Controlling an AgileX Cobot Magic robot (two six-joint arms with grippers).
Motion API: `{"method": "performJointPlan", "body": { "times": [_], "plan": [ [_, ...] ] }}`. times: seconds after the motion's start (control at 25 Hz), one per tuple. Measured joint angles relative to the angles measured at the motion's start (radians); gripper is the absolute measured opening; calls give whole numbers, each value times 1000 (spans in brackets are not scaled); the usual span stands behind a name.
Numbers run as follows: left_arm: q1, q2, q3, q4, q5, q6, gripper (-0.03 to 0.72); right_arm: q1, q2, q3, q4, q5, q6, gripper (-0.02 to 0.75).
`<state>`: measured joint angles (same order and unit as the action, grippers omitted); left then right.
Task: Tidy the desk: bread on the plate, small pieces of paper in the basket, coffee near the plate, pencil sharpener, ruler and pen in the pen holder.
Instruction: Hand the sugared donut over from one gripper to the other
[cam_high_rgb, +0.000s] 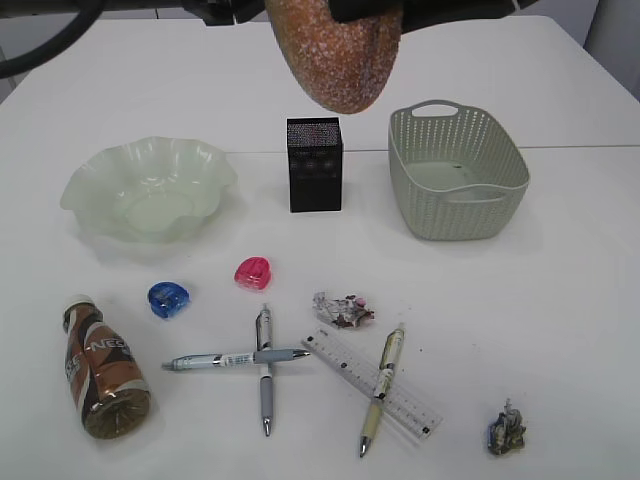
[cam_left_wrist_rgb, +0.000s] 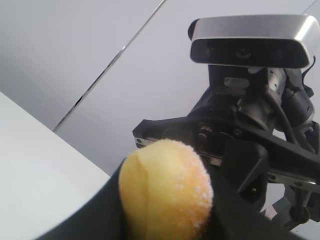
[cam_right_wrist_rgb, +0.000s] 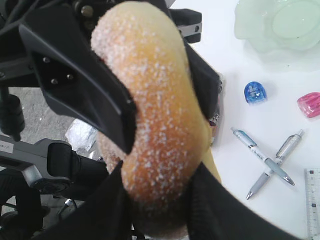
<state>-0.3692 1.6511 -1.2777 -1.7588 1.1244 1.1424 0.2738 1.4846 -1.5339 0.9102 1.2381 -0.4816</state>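
On the white desk (cam_high_rgb: 580, 330), going left to right: the coffee (cam_high_rgb: 100, 365) lies on its side at 8 o'clock, its brown label reading "NESCAFE". Above it, at 10 o'clock, sits the green plate (cam_high_rgb: 95, 180), with a blue sharpener (cam_high_rgb: 168, 298) and a pink sharpener (cam_high_rgb: 253, 272) below it. 2 pens (cam_high_rgb: 262, 360) lie crossed at 6 o'clock. The black pen holder (cam_high_rgb: 314, 165) stands at centre. A crumpled paper scrap (cam_high_rgb: 343, 309) lies above the clear ruler (cam_high_rgb: 372, 382), which a 3rd pen (cam_high_rgb: 380, 388) crosses. The basket (cam_high_rgb: 455, 170) sits at 2 o'clock; another scrap (cam_high_rgb: 506, 428) lies at 5 o'clock.

The bread (cam_high_rgb: 335, 55) hangs at 12 o'clock, above the holder. Both wrist views show black fingers pressed on it: the left gripper (cam_left_wrist_rgb: 165, 220) and the right gripper (cam_right_wrist_rgb: 160, 200) each clamp the roll.
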Motion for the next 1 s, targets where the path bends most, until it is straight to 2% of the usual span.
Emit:
{"method": "performJointPlan", "body": {
  "times": [0.12, 0.2, 0.32, 0.44, 0.52, 0.64, 0.84, 1.0],
  "plan": [
    [0, 0, 0, 0, 0, -1, 233, 0, 0, 0, 0, 0, 0, 216],
    [0, 0, 0, 0, 0, -1, 232, 0, 0, 0, 0, 0, 0, 254],
    [0, 0, 0, 0, 0, -1, 232, 0, 0, 0, 1, 0, 29, 389],
    [0, 0, 0, 2, 2, -2, 230, -2, -2, 0, 3, 0, 71, 570],
    [-2, 0, 0, 8, 2, -2, 230, -2, -2, 0, 6, -2, 99, 633],
    [-2, 0, 0, 7, 2, -2, 230, -2, -2, 0, 9, -2, 111, 646],
    [-2, 0, 0, 7, 4, -2, 230, -2, -2, 0, 9, -2, 115, 594],
    [-2, 0, 0, 7, 4, -4, 230, -2, -2, 0, 9, -2, 121, 588]
  ]
}}
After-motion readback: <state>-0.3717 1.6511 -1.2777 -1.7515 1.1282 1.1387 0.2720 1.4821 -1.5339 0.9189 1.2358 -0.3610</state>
